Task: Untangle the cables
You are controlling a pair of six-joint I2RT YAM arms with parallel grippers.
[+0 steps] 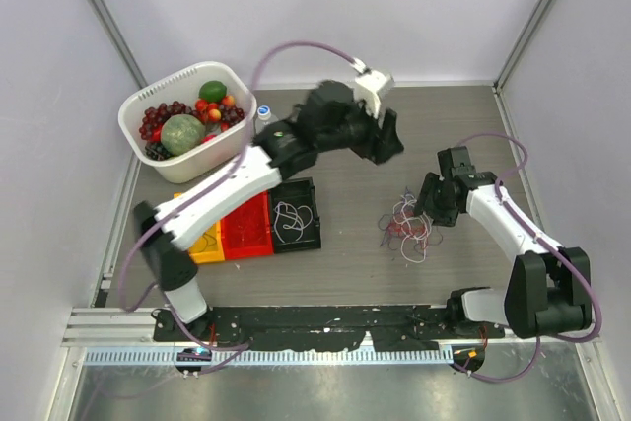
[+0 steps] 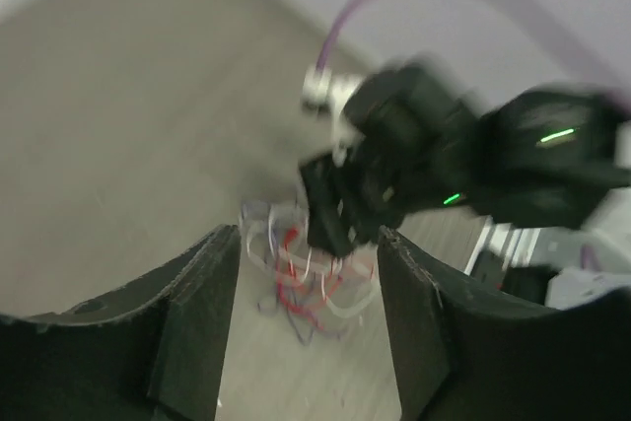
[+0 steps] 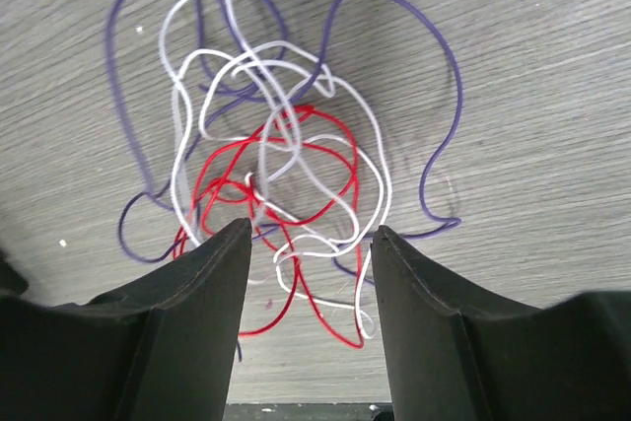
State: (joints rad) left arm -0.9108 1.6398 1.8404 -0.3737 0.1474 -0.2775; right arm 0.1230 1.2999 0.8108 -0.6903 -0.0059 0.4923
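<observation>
Where red, white and purple strands cross, the cables [image 3: 279,176] lie tangled.

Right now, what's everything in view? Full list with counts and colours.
cable tangle: one pile, red, white and purple strands, on the table right of centre
yellow bin, red bin, black bin: one each, side by side, left of centre
loose cable: one, white, inside the black bin
tub: one, white, back left
fruit: mixed, green, grey-green, dark red and red, in the tub
bottle: one, clear with a blue cap, just right of the tub
left gripper: open, empty, behind the tangle
right gripper: open, empty, directly over the tangle
</observation>
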